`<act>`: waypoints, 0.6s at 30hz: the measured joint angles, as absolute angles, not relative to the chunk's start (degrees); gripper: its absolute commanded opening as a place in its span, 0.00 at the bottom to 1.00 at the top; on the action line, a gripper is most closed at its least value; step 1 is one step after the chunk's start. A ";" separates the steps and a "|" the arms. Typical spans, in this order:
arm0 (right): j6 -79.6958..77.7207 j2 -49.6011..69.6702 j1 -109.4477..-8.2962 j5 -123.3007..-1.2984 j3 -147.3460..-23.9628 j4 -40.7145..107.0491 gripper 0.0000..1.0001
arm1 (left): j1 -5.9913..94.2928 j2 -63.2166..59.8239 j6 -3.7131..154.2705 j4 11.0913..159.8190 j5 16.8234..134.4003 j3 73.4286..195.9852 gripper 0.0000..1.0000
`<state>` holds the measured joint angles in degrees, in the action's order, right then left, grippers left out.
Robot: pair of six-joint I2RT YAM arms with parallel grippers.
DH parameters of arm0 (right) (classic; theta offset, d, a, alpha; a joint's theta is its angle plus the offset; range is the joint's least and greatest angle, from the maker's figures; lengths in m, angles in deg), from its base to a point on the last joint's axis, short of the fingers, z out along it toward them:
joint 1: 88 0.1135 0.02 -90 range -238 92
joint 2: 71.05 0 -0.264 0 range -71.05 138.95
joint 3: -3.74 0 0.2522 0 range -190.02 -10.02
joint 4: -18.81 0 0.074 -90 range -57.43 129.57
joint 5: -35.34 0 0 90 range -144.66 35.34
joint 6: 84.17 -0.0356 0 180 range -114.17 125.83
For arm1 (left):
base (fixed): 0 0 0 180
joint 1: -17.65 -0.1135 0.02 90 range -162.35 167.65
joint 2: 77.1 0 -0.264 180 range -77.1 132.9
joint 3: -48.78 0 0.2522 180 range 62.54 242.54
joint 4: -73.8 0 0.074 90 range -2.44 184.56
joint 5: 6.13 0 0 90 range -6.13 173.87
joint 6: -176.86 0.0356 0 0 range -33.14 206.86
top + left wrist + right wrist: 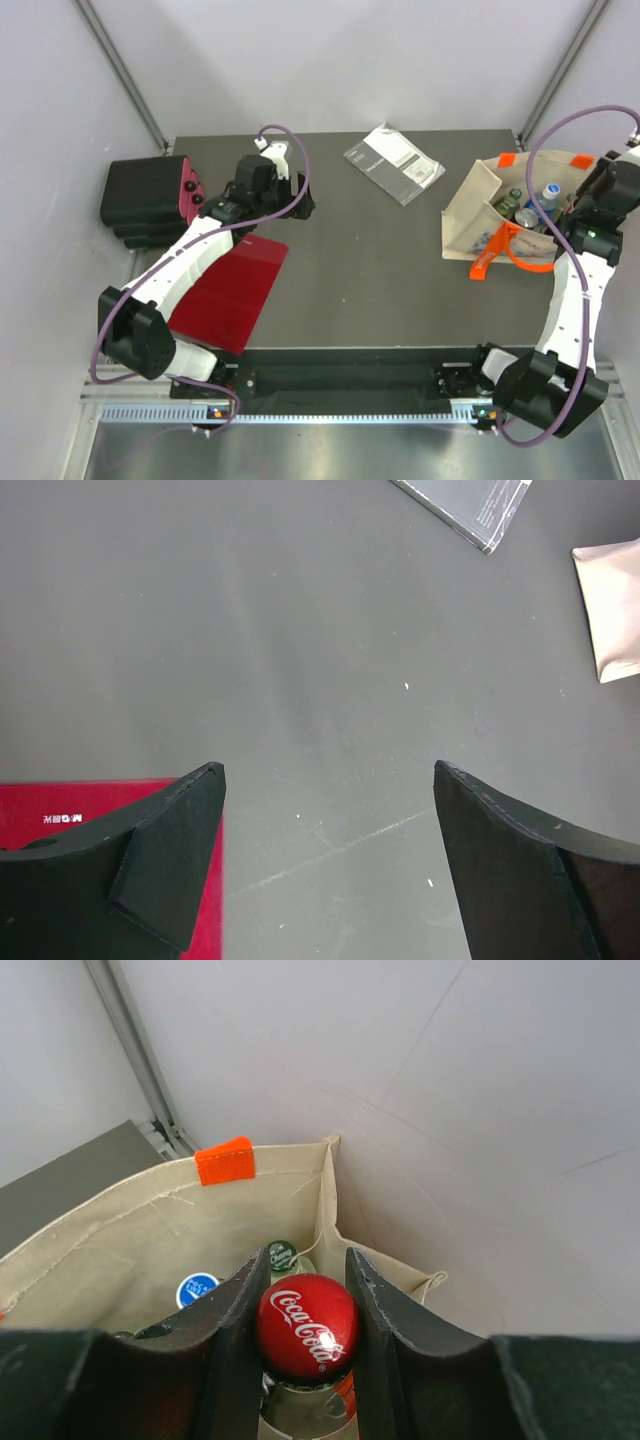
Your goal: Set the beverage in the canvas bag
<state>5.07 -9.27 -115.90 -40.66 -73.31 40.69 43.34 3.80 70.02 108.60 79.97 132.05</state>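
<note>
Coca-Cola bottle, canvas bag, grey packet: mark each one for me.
Coca-Cola bottle (307, 1325): right wrist view, on its red cap.
canvas bag (468, 215): top external view, on its beige side panel.
grey packet (393, 163): top external view, on the middle of its flat face.

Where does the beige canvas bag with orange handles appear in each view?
Top external: beige canvas bag at the right side.
Left wrist: only its beige corner, right edge.
Right wrist: its open mouth, centre and left.
Shared landmark: orange rim tab, top external and right wrist.
</note>
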 measured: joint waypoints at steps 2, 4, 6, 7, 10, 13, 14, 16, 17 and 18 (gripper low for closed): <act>5.07 -9.38 -115.90 -40.53 -72.21 40.10 0.00 | 43.34 3.80 70.02 108.60 79.97 132.08 0.89; 5.07 -9.38 -115.90 -40.40 -70.99 39.14 0.00 | 43.34 3.80 70.02 108.60 79.97 132.05 0.89; 5.16 -9.38 -115.88 -40.27 -69.85 38.31 0.00 | 43.34 3.80 70.02 108.60 79.95 132.05 0.89; 5.29 -9.38 -115.88 -40.13 -69.50 38.07 0.00 | 43.34 3.80 70.02 108.60 79.91 132.05 0.89; 5.97 -9.29 -115.88 -39.41 -68.37 36.60 0.00 | 43.34 3.80 70.02 108.60 79.77 132.05 0.89; 6.87 -8.22 -115.88 -38.85 -68.06 34.66 0.00 | 43.34 3.80 70.02 108.60 79.77 132.05 0.89; 7.08 -7.87 -115.88 -38.76 -68.00 34.07 0.00 | 43.34 3.80 70.02 108.60 79.75 132.05 0.89; 7.32 -7.67 -115.86 -38.69 -67.30 32.58 0.00 | 43.34 3.80 70.02 108.60 79.71 132.05 0.89; 7.37 -7.67 -115.75 -38.65 -66.84 32.01 0.00 | 43.34 3.80 70.02 108.60 79.69 132.08 0.89; 7.37 -7.67 -115.59 -38.60 -66.18 31.27 0.00 | 43.34 3.80 70.02 108.60 79.62 132.05 0.89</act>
<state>7.37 -7.67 -115.59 -38.60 -66.18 31.27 43.34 3.80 70.02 108.60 79.62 132.05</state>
